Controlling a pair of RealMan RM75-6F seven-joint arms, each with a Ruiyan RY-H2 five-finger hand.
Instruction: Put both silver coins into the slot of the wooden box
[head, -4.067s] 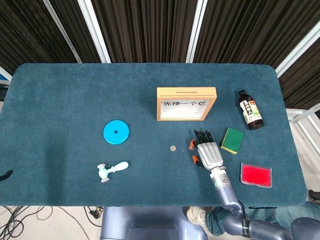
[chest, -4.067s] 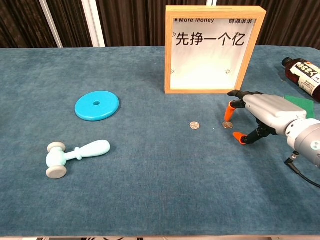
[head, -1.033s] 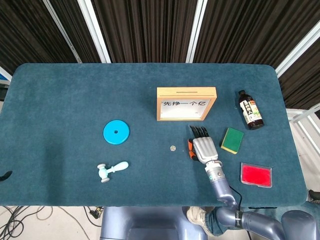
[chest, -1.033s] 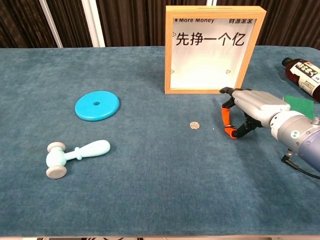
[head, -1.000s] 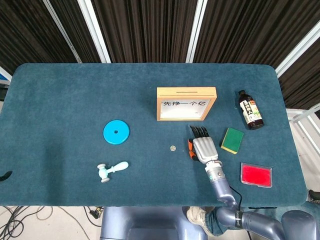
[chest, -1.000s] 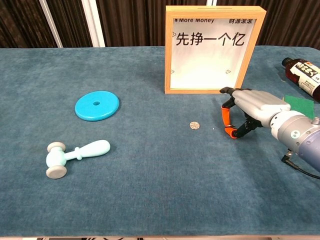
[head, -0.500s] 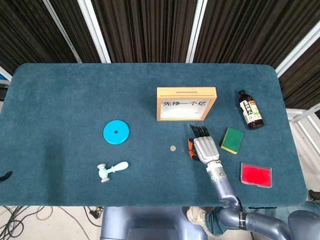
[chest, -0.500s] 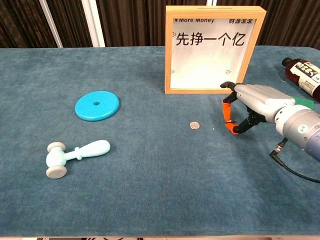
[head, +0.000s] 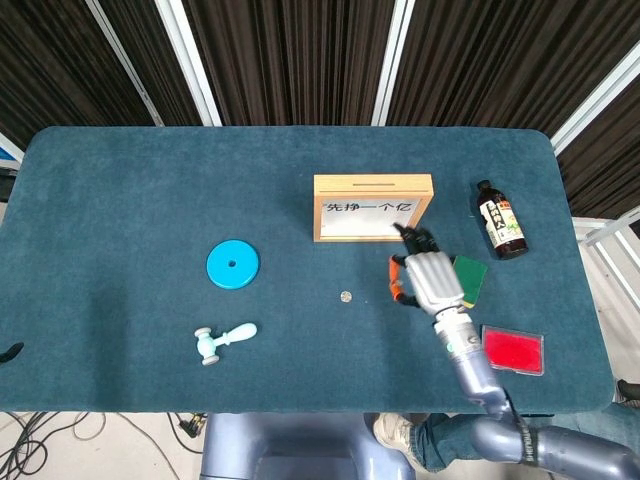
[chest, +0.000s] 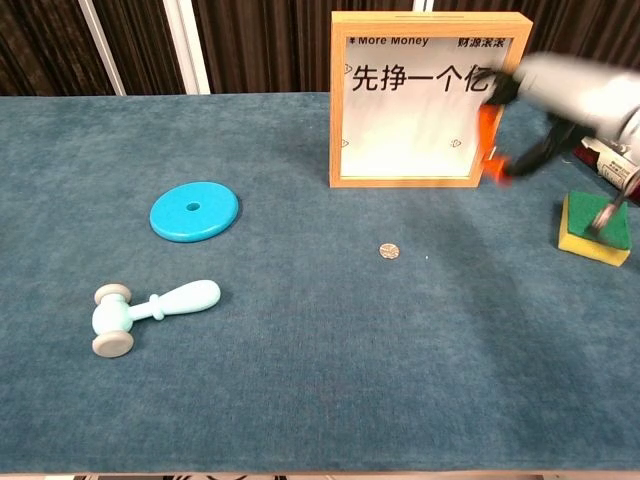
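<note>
On the blue felt table (head: 150, 200) a small round silver coin (chest: 388, 250) lies flat, near the upright wooden box (head: 373, 207). Right hand (chest: 560, 95), blurred, is raised beside it; grip unclear.

A blue disc (head: 232, 265) with a small centre hole lies flat on the teal surface (head: 150, 190), well to the left of the fingers (head: 400, 275). A pale blue toy hammer (head: 223, 340) lies on its side further toward the front-left. A green-and-yellow sponge (chest: 593, 229) sits just right of the fingers, a dark labelled bottle (head: 500, 221) lies beyond it, and a red pad (head: 512, 349) rests near the front-right edge.
</note>
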